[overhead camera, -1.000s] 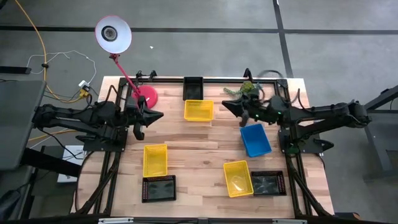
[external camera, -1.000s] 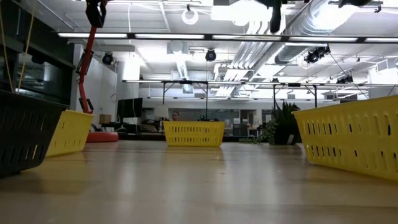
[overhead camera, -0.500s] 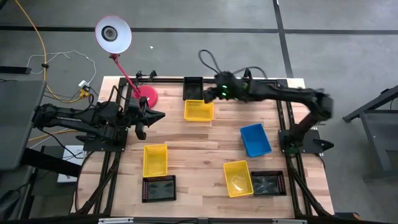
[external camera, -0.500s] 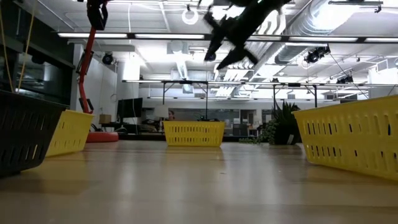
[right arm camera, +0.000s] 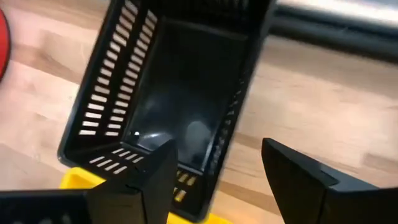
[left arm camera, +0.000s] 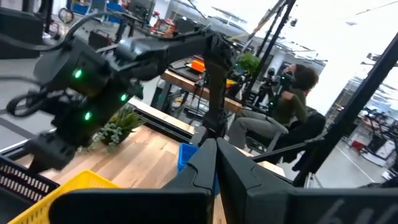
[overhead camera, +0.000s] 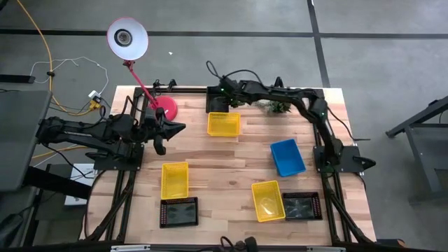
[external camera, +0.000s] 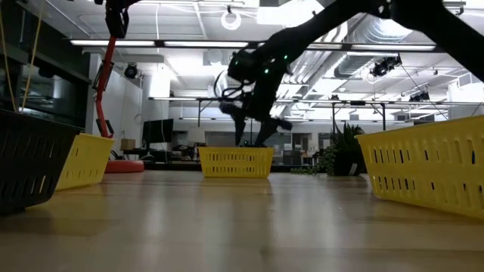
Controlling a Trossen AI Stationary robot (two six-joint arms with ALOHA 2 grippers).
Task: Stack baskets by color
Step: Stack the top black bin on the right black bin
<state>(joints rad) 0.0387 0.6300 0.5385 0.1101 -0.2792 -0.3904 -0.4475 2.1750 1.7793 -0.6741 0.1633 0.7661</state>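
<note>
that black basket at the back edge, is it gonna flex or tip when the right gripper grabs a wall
Probably light: the black basket has thin slotted walls and looks empty. A pinched wall may flex a little. Held by one side, it would likely tilt. The open right gripper hovers above it.

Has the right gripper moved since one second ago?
Yes. The right gripper swung from near the plant across to above the black basket.

A red-based desk lamp [overhead camera: 165,107] stands at the wooden table's [overhead camera: 224,168] far edge — a small green plant [overhead camera: 278,106] further along.
</note>
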